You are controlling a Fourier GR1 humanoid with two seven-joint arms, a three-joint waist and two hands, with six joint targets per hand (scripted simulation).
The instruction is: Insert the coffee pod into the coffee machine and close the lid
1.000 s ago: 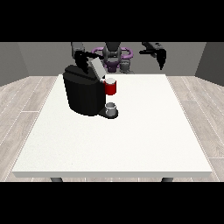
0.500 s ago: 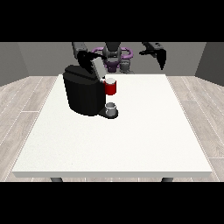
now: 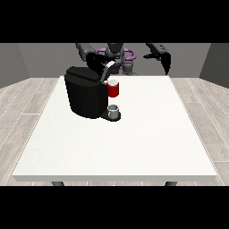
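White table (image 3: 134, 147), grey walls, plank floor, coffee machine (image 3: 87, 96)

A large white table (image 3: 134, 147) stands on pale wood-plank floor (image 3: 22, 98); plain grey walls (image 3: 27, 62) behind.

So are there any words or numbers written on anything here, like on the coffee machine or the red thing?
None: no word, number or sign can be read in the front view.
Coffee machine: plain black, no lettering shows.
Red part on the machine's front: plain red, no label shows.
Small grey cup under it: no mark shows.
White table: plain.
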